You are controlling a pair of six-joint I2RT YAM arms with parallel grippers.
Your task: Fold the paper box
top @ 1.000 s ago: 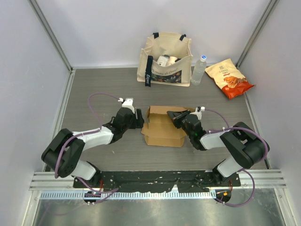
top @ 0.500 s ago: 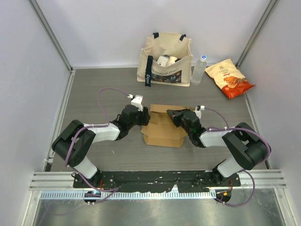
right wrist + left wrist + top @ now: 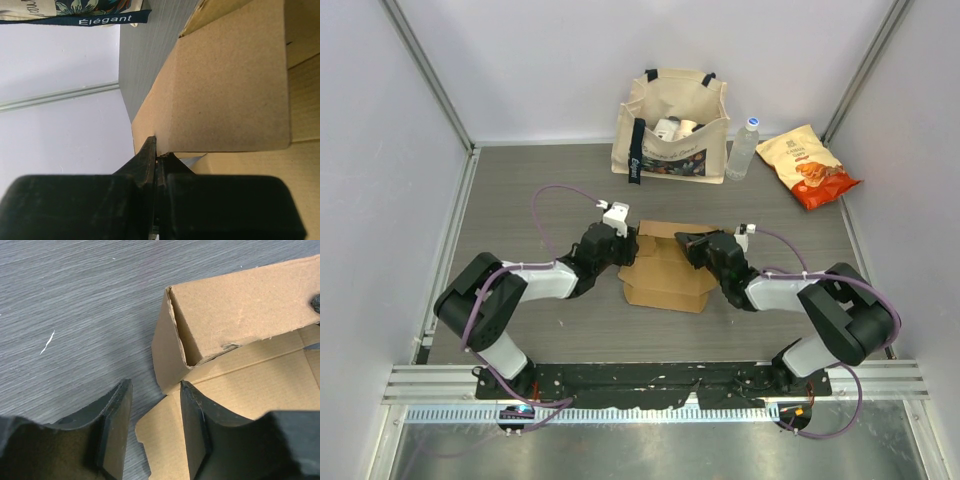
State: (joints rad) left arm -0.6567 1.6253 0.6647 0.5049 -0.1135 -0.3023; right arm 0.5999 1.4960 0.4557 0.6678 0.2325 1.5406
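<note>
The brown paper box lies partly folded in the middle of the table. My left gripper is at its left end. In the left wrist view it is open, and a flat flap lies between its fingers, one finger over the cardboard and one over the table. A raised side wall stands just ahead. My right gripper is over the box's far right corner. In the right wrist view it is shut on the edge of an upright panel.
A beige printed tote bag stands at the back, also seen in the right wrist view. A water bottle and an orange snack packet are to its right. Walls close in on both sides.
My left gripper has moved right and forward to the box's left end, its fingers now straddling the flap. My right gripper has stayed in place, still holding the panel.
</note>
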